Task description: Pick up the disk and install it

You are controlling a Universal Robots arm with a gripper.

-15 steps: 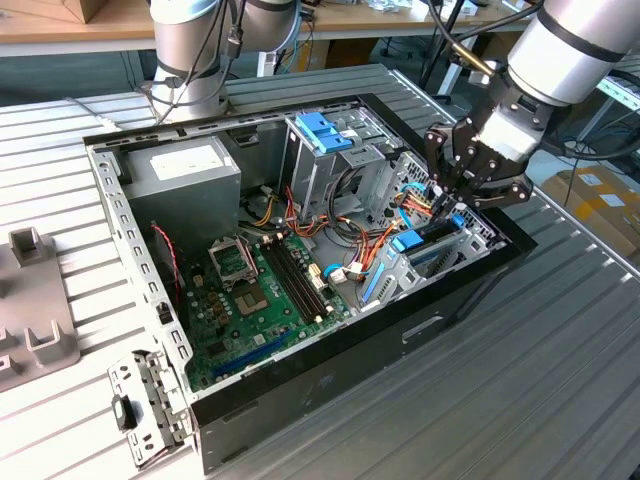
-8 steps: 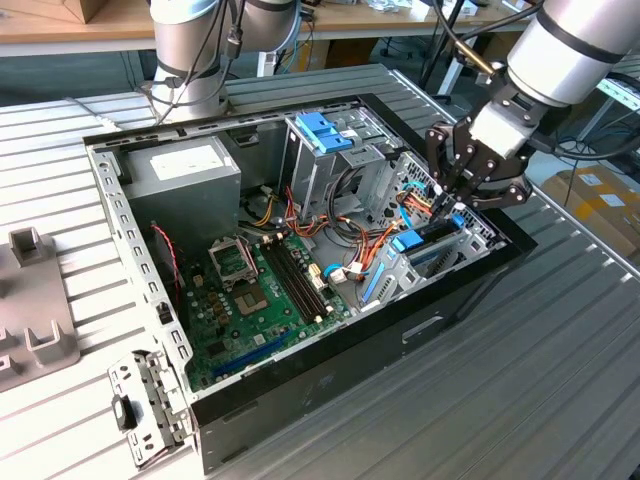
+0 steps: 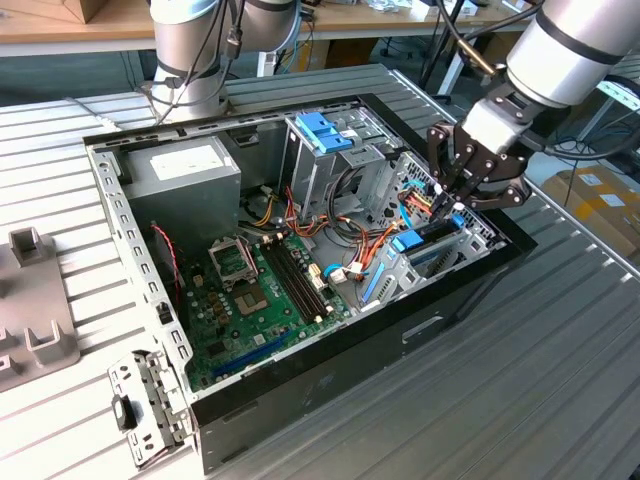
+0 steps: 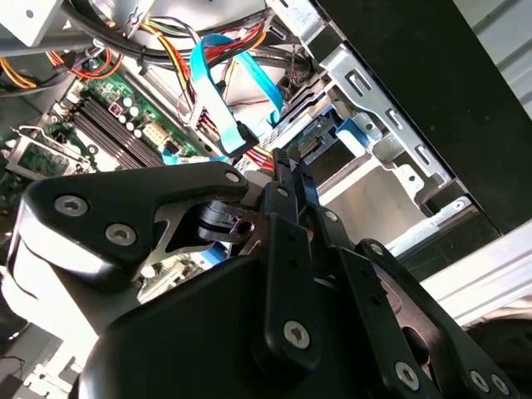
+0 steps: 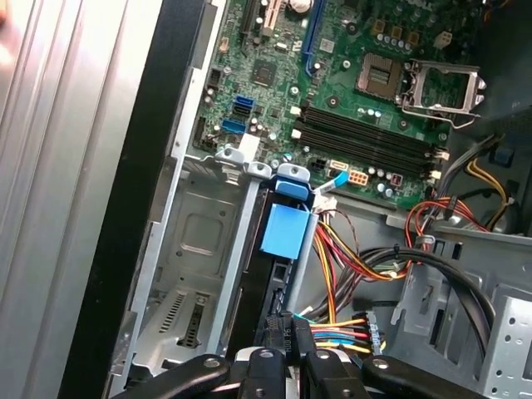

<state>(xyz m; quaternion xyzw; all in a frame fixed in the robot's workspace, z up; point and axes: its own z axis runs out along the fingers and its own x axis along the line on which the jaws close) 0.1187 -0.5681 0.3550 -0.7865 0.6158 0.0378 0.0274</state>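
The disk (image 3: 428, 240), a flat drive in a bright blue carrier, stands on edge in the metal bay at the corner of the open computer case (image 3: 470, 290) on the exterior view's right. My gripper (image 3: 450, 207) reaches down from above, its black fingers closed together on the disk's upper end. In the first wrist view the disk (image 5: 285, 229) runs away from the gripper (image 5: 291, 362) as a narrow edge with a blue tab, between the bay's silver rails. In the second wrist view the gripper (image 4: 290, 169) has its tips over the bay, close to the blue data cable (image 4: 218, 91).
A blue bracket (image 3: 322, 130) tops the drive cage behind the bay. Bundled coloured cables (image 3: 365, 240) lie beside the disk, the motherboard (image 3: 262, 292) and power supply (image 3: 183, 170) farther left. Grey fixtures (image 3: 35, 335) and a metal bracket (image 3: 150, 410) sit on the slatted table.
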